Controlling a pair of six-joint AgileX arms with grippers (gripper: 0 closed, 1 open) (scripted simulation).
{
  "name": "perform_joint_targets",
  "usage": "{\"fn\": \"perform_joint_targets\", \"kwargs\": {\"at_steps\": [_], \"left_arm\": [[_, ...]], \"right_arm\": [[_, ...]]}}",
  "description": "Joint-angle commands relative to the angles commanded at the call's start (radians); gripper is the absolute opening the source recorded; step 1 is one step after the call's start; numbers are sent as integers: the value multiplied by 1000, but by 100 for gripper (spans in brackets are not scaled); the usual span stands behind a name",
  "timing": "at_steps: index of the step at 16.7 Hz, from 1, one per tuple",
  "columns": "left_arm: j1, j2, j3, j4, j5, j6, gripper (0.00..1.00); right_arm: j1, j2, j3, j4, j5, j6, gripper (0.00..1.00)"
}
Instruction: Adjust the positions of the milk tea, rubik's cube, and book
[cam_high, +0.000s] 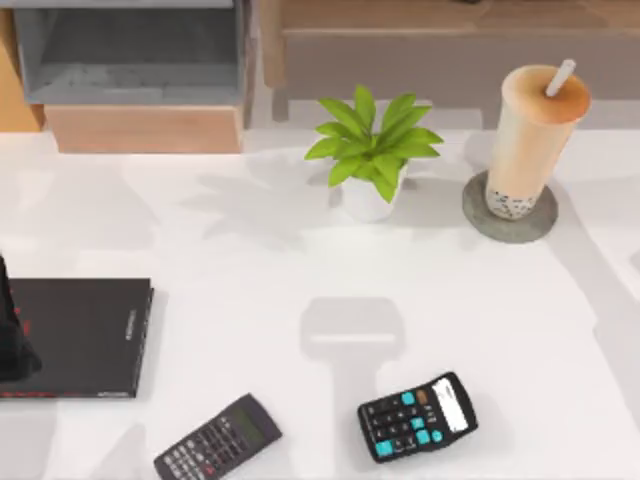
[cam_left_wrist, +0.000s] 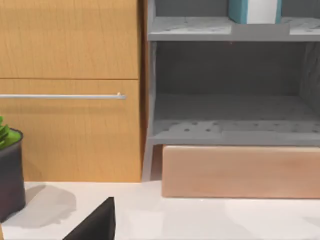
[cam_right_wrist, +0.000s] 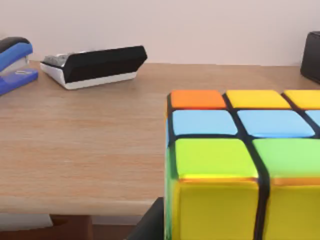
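Note:
The milk tea (cam_high: 532, 135), a tall clear cup with an orange-tan lid and white straw, stands upright on a grey round coaster (cam_high: 480, 215) at the back right of the table. The rubik's cube (cam_right_wrist: 240, 160) is held in my right gripper, very close in the right wrist view, in front of the edge of a wooden shelf top (cam_right_wrist: 80, 150). A dark part of my right gripper (cam_right_wrist: 150, 225) shows beside it. The book (cam_left_wrist: 239, 10), teal with pale pages, stands on the upper grey shelf in the left wrist view. My left arm (cam_high: 10, 335) hangs at the table's left edge over a flat black book (cam_high: 85, 335).
A potted green plant (cam_high: 370, 150) stands mid-back. Two calculators (cam_high: 218, 440) (cam_high: 418, 415) lie near the front edge. A grey shelf unit (cam_high: 130, 60) with a wooden drawer is at the back left. A blue stapler (cam_right_wrist: 15, 62) and a black-and-white device (cam_right_wrist: 95, 65) lie on the wooden shelf top.

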Motion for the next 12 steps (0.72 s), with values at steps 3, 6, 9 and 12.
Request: {"fn": "perform_joint_targets", "kwargs": {"at_steps": [3, 6, 9, 12], "left_arm": [[0, 0, 0, 0, 0, 0, 100], [0, 0, 0, 0, 0, 0, 100], [0, 0, 0, 0, 0, 0, 100], [0, 0, 0, 0, 0, 0, 100]], "right_arm": [[15, 10, 18, 19, 17, 12, 0], [11, 5, 14, 17, 13, 13, 0], [36, 24, 54, 53, 7, 3, 0], [73, 99, 186, 108, -15, -16, 0]]}}
